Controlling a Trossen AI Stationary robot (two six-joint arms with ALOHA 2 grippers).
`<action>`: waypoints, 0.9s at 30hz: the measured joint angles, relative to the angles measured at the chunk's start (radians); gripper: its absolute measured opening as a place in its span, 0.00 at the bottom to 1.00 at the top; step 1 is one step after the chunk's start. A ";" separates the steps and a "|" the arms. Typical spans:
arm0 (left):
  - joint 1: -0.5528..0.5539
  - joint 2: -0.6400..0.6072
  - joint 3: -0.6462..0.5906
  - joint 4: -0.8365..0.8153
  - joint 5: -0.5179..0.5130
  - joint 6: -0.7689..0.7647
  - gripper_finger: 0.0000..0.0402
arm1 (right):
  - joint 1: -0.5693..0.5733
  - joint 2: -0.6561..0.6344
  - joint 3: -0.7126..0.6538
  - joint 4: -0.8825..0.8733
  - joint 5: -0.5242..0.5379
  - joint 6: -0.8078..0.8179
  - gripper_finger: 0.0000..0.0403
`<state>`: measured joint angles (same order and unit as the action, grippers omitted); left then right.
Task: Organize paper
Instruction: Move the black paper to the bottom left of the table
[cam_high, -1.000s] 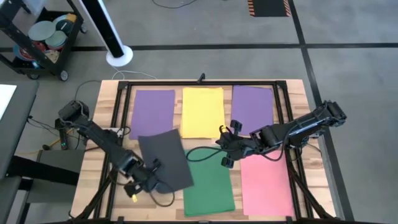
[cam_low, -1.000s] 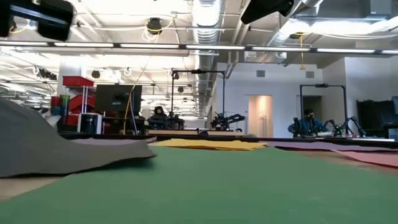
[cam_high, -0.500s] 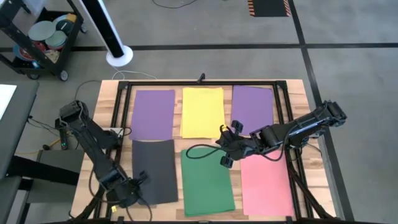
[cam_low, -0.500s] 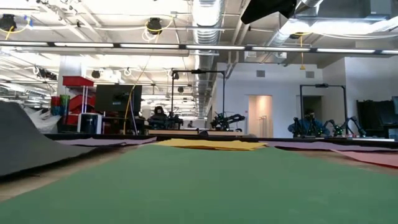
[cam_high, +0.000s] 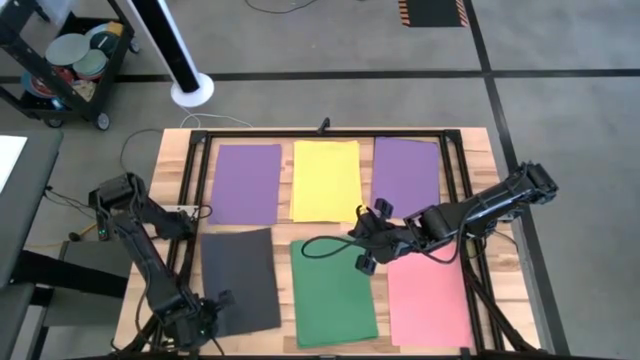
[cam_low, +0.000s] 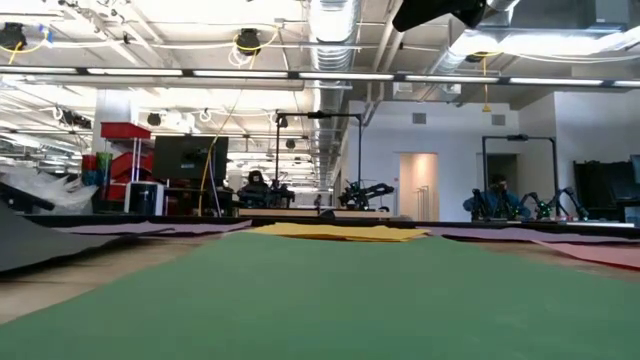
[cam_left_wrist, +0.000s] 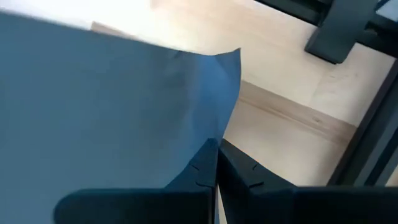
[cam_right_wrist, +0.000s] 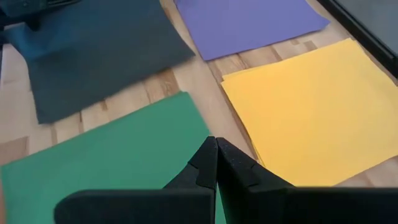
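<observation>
Six sheets of paper lie in two rows on the wooden table: purple (cam_high: 245, 183), yellow (cam_high: 326, 180) and purple (cam_high: 405, 175) at the back, black (cam_high: 243, 278), green (cam_high: 333, 292) and pink (cam_high: 427, 295) in front. My left gripper (cam_high: 207, 317) is shut on the black sheet (cam_left_wrist: 106, 106) at its near left corner. My right gripper (cam_high: 362, 246) hovers shut, holding nothing, over the gap between the yellow sheet (cam_right_wrist: 311, 112) and the green sheet (cam_right_wrist: 118, 155). My left gripper pinches the black sheet's edge (cam_left_wrist: 208, 140) between its two fingers, close to the near left corner (cam_high: 216, 312). The fingers come from above, pointing steeply down. That corner is lifted a little, and the rest of the sheet lies flat on the table.
A dark metal frame (cam_high: 190, 190) runs around the sheets on the tabletop, and its bars show beside my left gripper (cam_left_wrist: 348, 31). A loose black cable (cam_high: 325, 245) hangs from my right arm above the green sheet. Bare wood (cam_high: 140, 290) lies left of the black sheet.
My left gripper has gone toward the table's left and near edges, staying shut and dragging the black sheet along. The sheet lay skewed with a corner over the green one; it has turned square and now lies clear to the green sheet's left.
</observation>
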<state>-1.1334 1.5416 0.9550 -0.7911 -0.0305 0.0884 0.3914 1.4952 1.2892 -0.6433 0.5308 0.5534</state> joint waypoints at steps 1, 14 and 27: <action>-0.006 0.001 0.000 0.003 -0.003 0.015 0.00 | 0.002 0.000 0.000 0.001 0.000 0.000 0.00; -0.002 0.000 -0.004 -0.049 -0.026 -0.108 0.04 | 0.001 0.000 0.000 0.001 0.001 0.000 0.00; -0.001 -0.001 -0.006 -0.047 0.112 -0.344 0.27 | 0.001 0.000 0.000 0.001 0.002 -0.001 0.00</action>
<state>-1.1347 1.5402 0.9493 -0.8379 0.0810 -0.2553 0.3923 1.4952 1.2892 -0.6419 0.5323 0.5521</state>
